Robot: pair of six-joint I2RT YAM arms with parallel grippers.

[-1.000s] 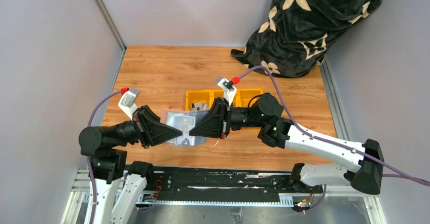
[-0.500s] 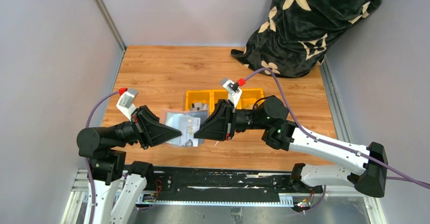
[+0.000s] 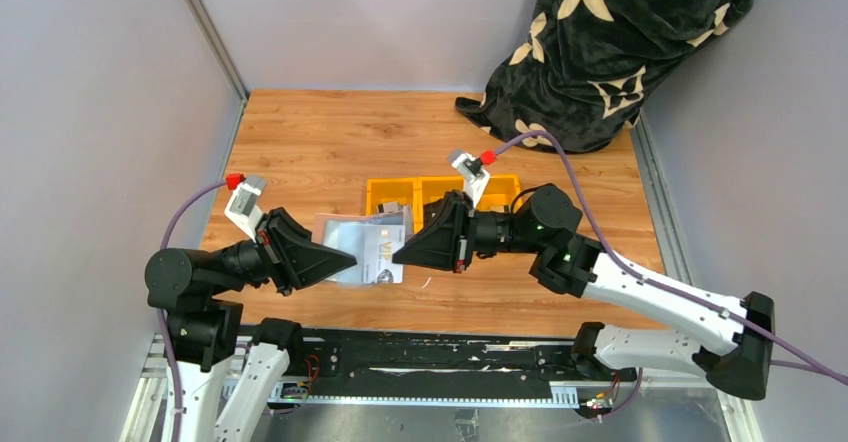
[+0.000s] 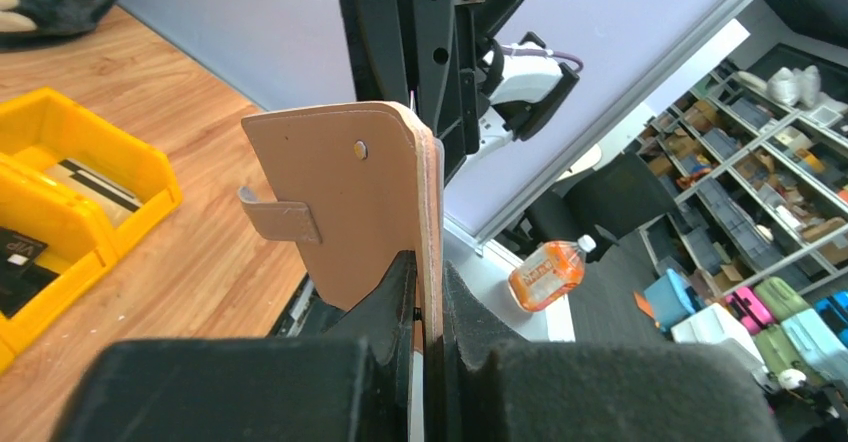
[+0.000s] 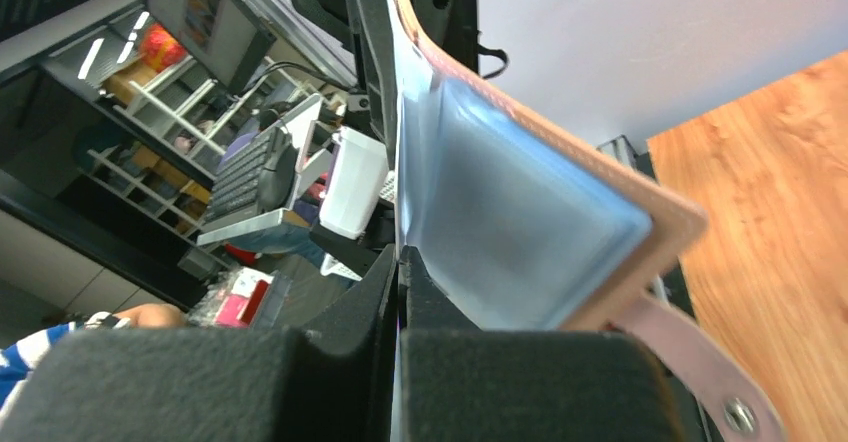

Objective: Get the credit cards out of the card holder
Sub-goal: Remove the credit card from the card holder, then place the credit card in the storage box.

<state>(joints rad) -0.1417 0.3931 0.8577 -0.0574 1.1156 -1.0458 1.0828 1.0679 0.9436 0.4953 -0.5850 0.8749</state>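
1. The card holder (image 3: 362, 245) hangs open between the two arms, near the front middle of the wooden surface (image 3: 320, 142). Its grey-blue inside faces up.
2. A pale credit card (image 3: 375, 259) with small dark print shows on the holder's open face, at the side nearer the right arm.
3. The left end effector (image 3: 349, 258) is clamped on the holder's left edge. In the left wrist view its fingers (image 4: 395, 292) pinch the pinkish-tan outer panel (image 4: 350, 192), which stands upright with its small closing tab (image 4: 280, 219) sticking out to the side.
4. The right end effector (image 3: 399, 255) meets the holder's right edge with its fingers pressed fully together. In the right wrist view a thin pale sheet runs down into them beside the blue lining (image 5: 500, 232). I cannot tell whether that sheet is a card or part of the holder.
5. A row of yellow bins (image 3: 470, 184) sits just behind the holder, partly covered by the right arm.
6. The leftmost bin holds greyish cards (image 3: 395, 209). The left wrist view shows two compartments (image 4: 130, 152), one with a dark card (image 4: 20, 252) and one with a striped beige card (image 4: 90, 184).
7. Black fabric with cream flowers (image 3: 620, 42) is heaped at the far right corner.
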